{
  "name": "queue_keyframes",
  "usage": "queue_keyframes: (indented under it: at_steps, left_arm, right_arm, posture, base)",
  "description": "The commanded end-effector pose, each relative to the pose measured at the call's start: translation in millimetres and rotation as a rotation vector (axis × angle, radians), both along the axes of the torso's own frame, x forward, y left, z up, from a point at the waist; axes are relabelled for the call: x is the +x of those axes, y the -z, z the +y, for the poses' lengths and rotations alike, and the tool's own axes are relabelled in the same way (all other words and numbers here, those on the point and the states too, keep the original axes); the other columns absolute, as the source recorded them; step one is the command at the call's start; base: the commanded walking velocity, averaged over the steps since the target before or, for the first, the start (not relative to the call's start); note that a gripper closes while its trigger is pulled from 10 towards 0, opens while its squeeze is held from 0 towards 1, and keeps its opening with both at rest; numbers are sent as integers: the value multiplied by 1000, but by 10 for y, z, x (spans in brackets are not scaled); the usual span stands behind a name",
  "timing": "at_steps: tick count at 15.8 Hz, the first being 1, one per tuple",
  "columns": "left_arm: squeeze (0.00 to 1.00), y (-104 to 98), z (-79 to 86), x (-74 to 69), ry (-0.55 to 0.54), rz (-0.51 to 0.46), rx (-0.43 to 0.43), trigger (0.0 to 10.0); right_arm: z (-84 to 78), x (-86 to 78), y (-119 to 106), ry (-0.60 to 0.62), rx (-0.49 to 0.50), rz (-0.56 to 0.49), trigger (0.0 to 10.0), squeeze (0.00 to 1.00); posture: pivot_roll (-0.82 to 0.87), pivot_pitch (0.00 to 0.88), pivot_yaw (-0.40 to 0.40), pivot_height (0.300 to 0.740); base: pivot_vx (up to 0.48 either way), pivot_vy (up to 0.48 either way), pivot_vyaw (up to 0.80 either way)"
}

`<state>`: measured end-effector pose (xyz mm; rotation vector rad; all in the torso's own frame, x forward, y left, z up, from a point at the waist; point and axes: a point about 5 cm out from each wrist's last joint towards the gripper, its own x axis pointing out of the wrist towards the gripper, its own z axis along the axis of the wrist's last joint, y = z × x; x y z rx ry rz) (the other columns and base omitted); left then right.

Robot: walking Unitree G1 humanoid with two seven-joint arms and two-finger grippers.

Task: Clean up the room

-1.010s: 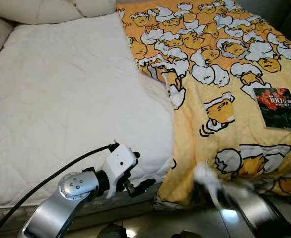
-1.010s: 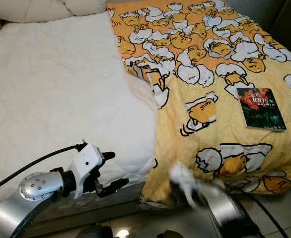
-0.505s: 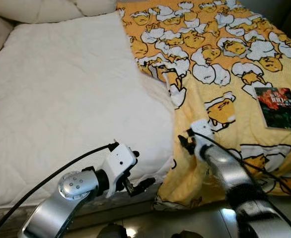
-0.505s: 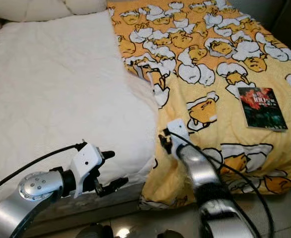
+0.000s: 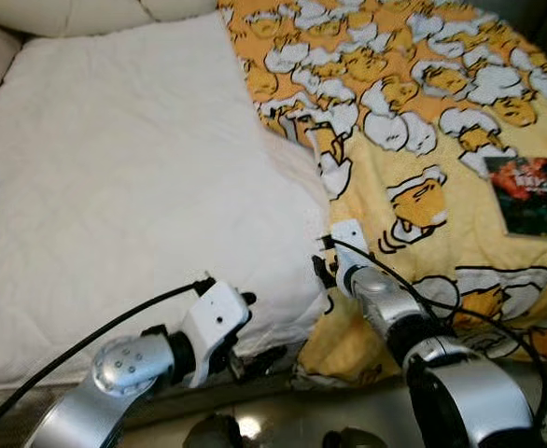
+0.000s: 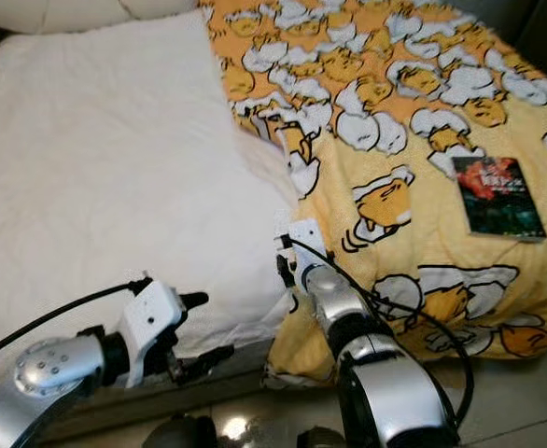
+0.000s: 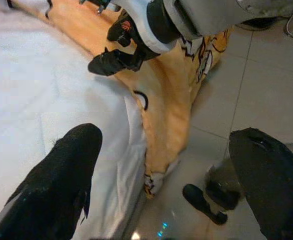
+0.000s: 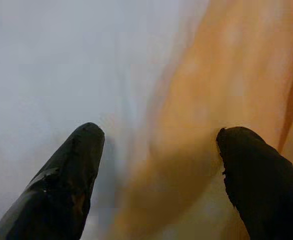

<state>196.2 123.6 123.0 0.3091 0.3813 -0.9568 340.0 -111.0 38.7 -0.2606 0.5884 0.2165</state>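
Now one yellow blanket (image 5: pixel 423 168), one book (image 5: pixel 533 184), two grippers, right jaws (image 8: pixel 156 165) spread at its edge, left jaws (image 7: pixel 161 185) likewise apart.

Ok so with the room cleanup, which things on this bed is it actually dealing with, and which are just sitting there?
In the job:
- yellow blanket, folded back off the mattress
- right tool, open, at the blanket's edge
- book, lying on the blanket, likely to be tidied

Just there:
- white mattress pad
- pillow at the head
- left tool, open, low by the bed's edge

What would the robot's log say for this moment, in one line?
right gripper: open, at yellow cartoon-print blanket edge | left gripper: open, idle | white quilted mattress uncovered
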Motion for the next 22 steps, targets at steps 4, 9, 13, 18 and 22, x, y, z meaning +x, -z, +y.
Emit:
queue_keyframes:
  at_steps: [4, 9, 13, 18, 22]
  left_arm:
    - [0, -18, 52, -65, -20, 15, 19, 10000]
    - [0, -25, 24, -41, -32, 12, 11, 10000]
    - [0, -22, 2, -9, -30, 5, 7, 10000]
    - [0, -17, -9, 21, -18, 2, 9, 10000]
    - [0, 25, -9, 56, -12, 7, 21, 10000]
  right_arm:
    - [-54, -137, 188, -25, -126, 108, 4235, 0]
    - [-79, -112, 162, -8, -93, 97, 0, 0]
    - [-60, -111, 157, -28, -62, 100, 0, 0]
    - [-55, -131, 178, -48, -29, 112, 0, 0]
    - [0, -135, 166, -107, 48, 112, 0, 0]
  posture:
    - [123, 228, 32, 740]
    - [109, 222, 28, 740]
    - [101, 211, 26, 740]
    - [91, 201, 29, 740]
    - [69, 182, 37, 740]
  base:
    - [0, 0, 0]
    - [0, 0, 0]
    - [0, 0, 0]
    - [0, 0, 0]
    - [0, 0, 0]
